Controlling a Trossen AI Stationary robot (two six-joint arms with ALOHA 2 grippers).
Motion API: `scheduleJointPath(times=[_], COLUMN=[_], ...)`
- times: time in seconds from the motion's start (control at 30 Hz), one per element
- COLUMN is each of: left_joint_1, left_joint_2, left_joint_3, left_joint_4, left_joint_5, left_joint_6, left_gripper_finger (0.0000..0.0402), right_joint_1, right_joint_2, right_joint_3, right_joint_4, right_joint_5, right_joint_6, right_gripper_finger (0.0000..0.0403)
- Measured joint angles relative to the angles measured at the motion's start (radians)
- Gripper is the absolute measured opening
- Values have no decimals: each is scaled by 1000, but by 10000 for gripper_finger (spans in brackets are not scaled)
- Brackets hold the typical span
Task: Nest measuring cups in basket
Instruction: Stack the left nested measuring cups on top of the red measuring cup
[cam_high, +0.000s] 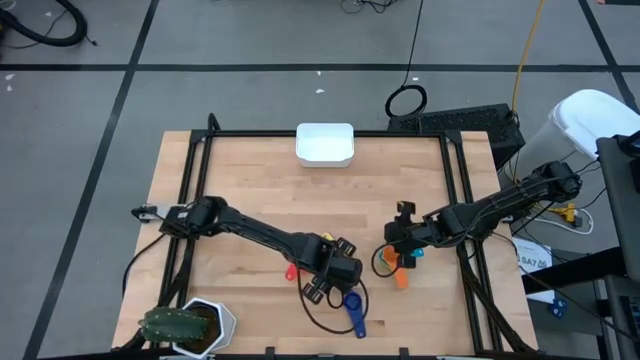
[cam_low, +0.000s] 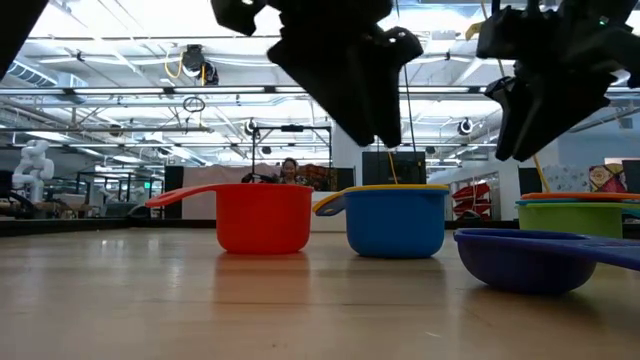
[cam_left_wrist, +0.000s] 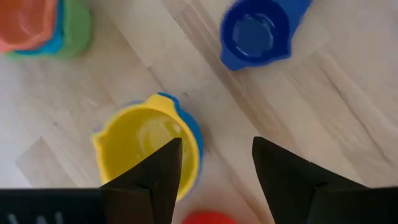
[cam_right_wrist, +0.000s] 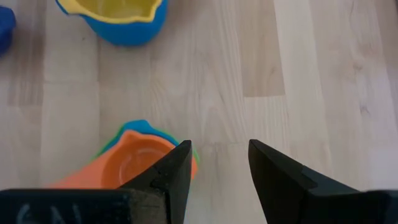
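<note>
From above, we see the left arm covering most of the red cup (cam_high: 291, 270), leaving only a sliver. The stacked cups (cam_high: 402, 272) under the right arm are too small to separate by colour there. In the left wrist view, the picture's edge cuts off the orange cup (cam_left_wrist: 28, 23). In the low view, the dark blue cup (cam_low: 545, 258) runs off-frame.

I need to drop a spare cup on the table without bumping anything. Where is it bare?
Bare wood spans the table's middle, between the white basket at the far edge and the arms. Crowded: the near strip, where both claws, left and right, hover over the cups, beside the potted plant.
</note>
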Motion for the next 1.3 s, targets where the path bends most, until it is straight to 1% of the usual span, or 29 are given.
scheduleJointPath(times=[0.23,0.43,0.53,0.6,0.67,0.73,0.87,0.9,1.07,1.2,1.3], left_joint_1=[15,20,20,21,21,23,31,33,35,39,42], left_joint_2=[55,82,79,78,79,79,79,79,79,79,79], left_joint_3=[-6,-7,-7,-6,-6,-6,-6,-6,-6,-6,-6], left_joint_4=[6,-3,29,42,47,46,43,46,46,51,50], left_joint_5=[-27,-37,-70,-74,-74,-69,-21,-16,-21,-24,-57], left_joint_6=[-7,-15,-13,1,16,24,14,8,5,12,12], left_gripper_finger=[200,200,197,184,157,117,28,18,26,12,13], right_joint_1=[0,0,0,0,0,1,11,15,20,20,20], right_joint_2=[0,0,0,0,0,0,0,0,0,0,0], right_joint_3=[-7,-59,-89,-104,-118,-128,-137,-137,-137,-137,-137], right_joint_4=[-10,-11,-10,-5,8,16,26,29,43,43,43], right_joint_5=[-1,-1,-25,-37,-54,-55,-79,-79,-78,-78,-78], right_joint_6=[28,78,103,115,129,141,150,150,150,157,158], right_gripper_finger=[151,151,151,151,151,151,151,151,151,151,151])
